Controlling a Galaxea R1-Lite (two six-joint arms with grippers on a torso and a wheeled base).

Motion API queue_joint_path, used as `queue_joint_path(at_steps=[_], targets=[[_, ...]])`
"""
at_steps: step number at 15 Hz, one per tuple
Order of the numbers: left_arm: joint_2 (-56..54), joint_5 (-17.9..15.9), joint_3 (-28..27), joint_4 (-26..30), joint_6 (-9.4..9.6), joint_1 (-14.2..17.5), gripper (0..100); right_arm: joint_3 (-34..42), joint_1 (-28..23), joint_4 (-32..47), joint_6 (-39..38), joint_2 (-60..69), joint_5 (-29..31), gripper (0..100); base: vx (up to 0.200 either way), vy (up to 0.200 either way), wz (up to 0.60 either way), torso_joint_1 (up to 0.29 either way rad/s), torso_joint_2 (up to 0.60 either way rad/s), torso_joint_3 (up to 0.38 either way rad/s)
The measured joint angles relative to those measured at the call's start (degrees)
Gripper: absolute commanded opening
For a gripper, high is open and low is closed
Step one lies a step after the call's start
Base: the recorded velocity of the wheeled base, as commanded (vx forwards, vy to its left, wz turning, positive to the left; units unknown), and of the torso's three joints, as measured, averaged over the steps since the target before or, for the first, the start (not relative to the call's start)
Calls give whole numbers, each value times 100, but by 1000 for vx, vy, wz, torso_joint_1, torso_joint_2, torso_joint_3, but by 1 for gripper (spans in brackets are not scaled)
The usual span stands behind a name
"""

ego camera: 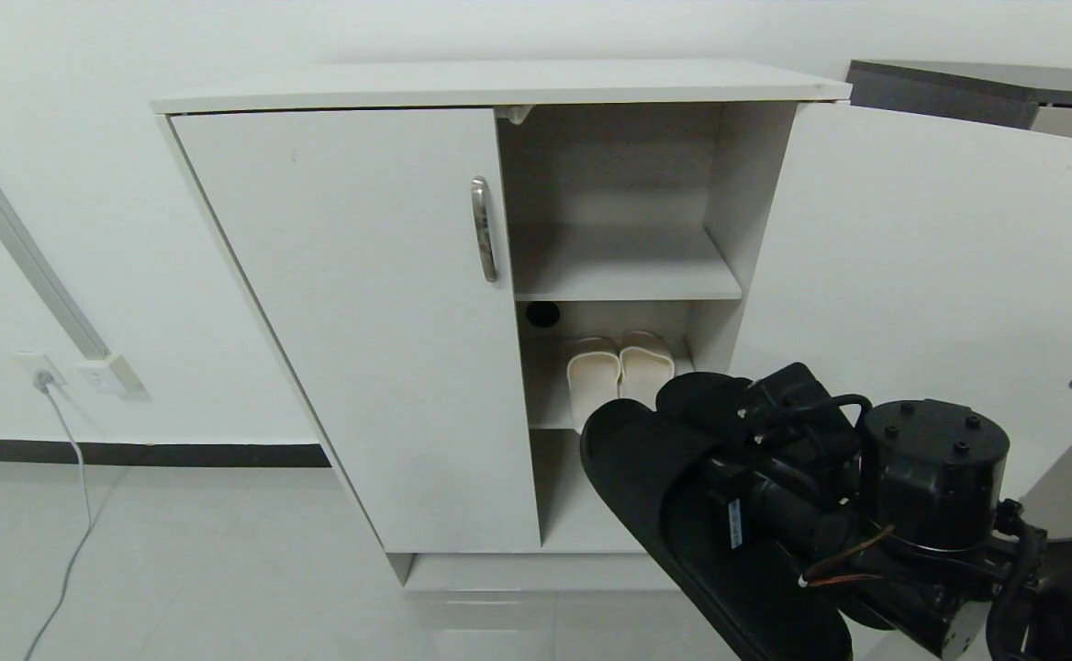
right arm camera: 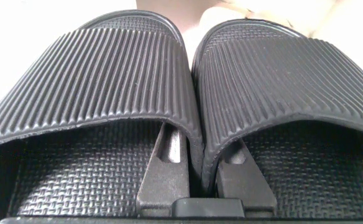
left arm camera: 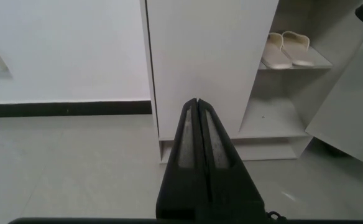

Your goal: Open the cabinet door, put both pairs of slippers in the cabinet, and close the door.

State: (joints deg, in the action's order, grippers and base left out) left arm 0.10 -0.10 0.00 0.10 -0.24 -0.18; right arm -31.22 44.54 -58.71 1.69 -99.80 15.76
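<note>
1. Nearest thing first: the right gripper (right arm camera: pixel 201 155) has one finger tucked inside each of the black slippers (right arm camera: pixel 125 68), under the ribbed straps; the jaws are pinched on the two inner side walls, which sit squeezed together between them.
2. My guess on handling: the pair looks like light, rubbery foam; the bumpy footbed and ribbed straps should give decent friction, so slipping out seems unlikely; the walls are soft though, so I'd expect them to squash and the far ends to sag or wobble a bit.
3. Those paired inner walls by the straps look like the sensible place to hold; one pinch carries both slippers.
4. In the head view the black pair sits lower centre-right, in front of the open compartment and not inside it.
5. The left gripper (left arm camera: pixel 197 109) hangs over the floor (left arm camera: pixel 76 168) with its jaws pressed flat together, holding nothing.
6. Further back, the cabinet (ego camera: pixel 499 84) has its right door (ego camera: pixel 921 266) swung wide; the left door (ego camera: pixel 352 312) with its metal handle (ego camera: pixel 484 229) is shut.
7. The bottom shelf (ego camera: pixel 582 523) looks free; the cream slippers (ego camera: pixel 619 372) sit side by side on the middle shelf, centre of frame.
</note>
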Motion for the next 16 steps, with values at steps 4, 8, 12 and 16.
queue_joint_path(at_steps=[4,8,12,16], targets=[[0,-4,0,0,0,0,0,-161,29,-84,-2,-232,356,0,0,0,0,0,0,0],[0,-6,0,0,4,0,0,-1119,306,-29,-223,-948,1864,0,0,0,0,0,0,0],[0,-15,0,0,6,0,0,-2139,444,550,-473,-1563,2871,0,0,0,0,0,0,0],[0,-15,-2,0,9,0,0,-3014,484,1490,-612,-1734,3211,0,0,0,0,0,0,0]])
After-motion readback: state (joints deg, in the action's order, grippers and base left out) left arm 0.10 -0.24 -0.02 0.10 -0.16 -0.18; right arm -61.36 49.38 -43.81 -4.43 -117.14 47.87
